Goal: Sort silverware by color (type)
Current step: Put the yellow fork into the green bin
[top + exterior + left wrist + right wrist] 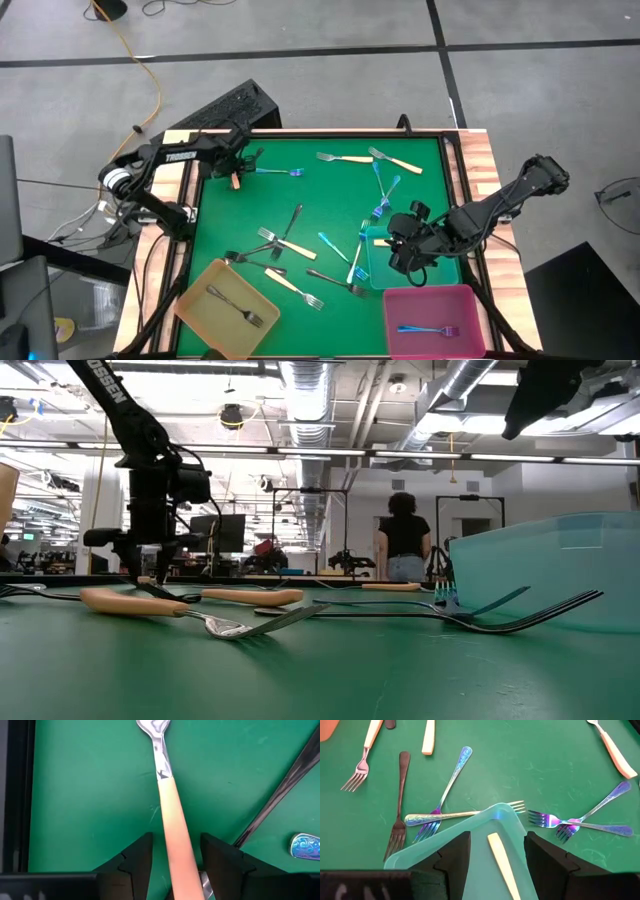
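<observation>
- At the far left corner of the green bench (pixel 330 205), the left end effector (pixel 236 172) is low over a cream-handled fork (pixel 172 827); its fingers (pixel 135 862) stand apart on either side of the handle, and whether they press on it cannot be told.
- Beside that fork in the left wrist view lie a dark metal handle (pixel 282 792) and the tip of a blue iridescent handle (pixel 306 846).
- The right end effector (pixel 405 250) hangs above the teal tray (pixel 450 842) near the bench's right side, fingers spread with nothing between them; a cream handle (pixel 501 857) lies in the tray below.
- Just beyond the tray's corner lie several iridescent forks (pixel 445 790), some crossing, and a dark grey fork (pixel 400 800).
- More forks are scattered across the middle of the bench (pixel 280 240).
- The yellow tray (pixel 200 305) at the near left holds one dark fork (pixel 236 307).
- The pink tray (pixel 435 298) at the near right holds one blue fork (pixel 428 329).
- A person (pixel 404 538) stands in the room behind the bench.
</observation>
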Robot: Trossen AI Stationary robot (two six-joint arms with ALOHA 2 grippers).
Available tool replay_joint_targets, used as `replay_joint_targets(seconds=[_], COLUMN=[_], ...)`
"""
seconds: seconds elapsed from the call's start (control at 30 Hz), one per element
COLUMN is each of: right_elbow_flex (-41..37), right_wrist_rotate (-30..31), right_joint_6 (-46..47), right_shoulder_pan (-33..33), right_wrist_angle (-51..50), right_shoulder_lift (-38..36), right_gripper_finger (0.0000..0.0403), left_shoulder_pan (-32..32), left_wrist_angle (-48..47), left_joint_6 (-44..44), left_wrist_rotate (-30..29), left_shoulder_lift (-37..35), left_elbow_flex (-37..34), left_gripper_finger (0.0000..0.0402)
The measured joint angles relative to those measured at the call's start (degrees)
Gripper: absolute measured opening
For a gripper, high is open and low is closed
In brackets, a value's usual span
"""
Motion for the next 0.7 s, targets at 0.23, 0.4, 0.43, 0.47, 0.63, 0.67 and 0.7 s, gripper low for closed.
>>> replay_joint_targets(seconds=[0.23, 0.4, 0.43, 0.47, 0.63, 0.67, 0.7], right_elbow_flex=[0.0, 0.0, 0.0, 0.0, 0.0, 0.0, 0.0], right_wrist_rotate=[0.04, 0.19, 0.2, 0.21, 0.22, 0.22, 0.4], right_joint_6=[1.45, 1.45, 1.45, 1.46, 1.45, 1.45, 1.43], right_shoulder_pan=[0.0, 0.0, 0.0, 0.0, 0.0, 0.0, 0.0], right_wrist_angle=[0.0, 0.0, 0.0, -0.01, -0.01, 0.0, 0.0], right_shoulder_lift=[0.0, 0.0, 0.0, 0.0, 0.0, 0.0, 0.0], right_gripper_finger=[0.0205, 0.0205, 0.0205, 0.0205, 0.0205, 0.0205, 0.0205], left_shoulder_pan=[0.04, -0.02, -0.02, -0.02, -0.02, -0.04, -0.13], left_wrist_angle=[0.07, 0.38, 0.53, 0.59, 0.64, 0.69, 0.71], left_joint_6=[-0.23, 1.04, 1.5, 1.89, 3.98, 4.59, 5.01], left_wrist_rotate=[0.36, 0.38, 0.38, 0.44, 0.93, 1.15, 1.5], left_shoulder_lift=[0.11, 0.15, 0.16, 0.16, -0.38, -0.89, -1.57], left_elbow_flex=[0.11, 0.11, 0.07, 0.07, 0.03, -0.08, -0.23], left_gripper_finger=[0.0117, 0.004, 0.0036, 0.0036, 0.0036, 0.0036, 0.0036])
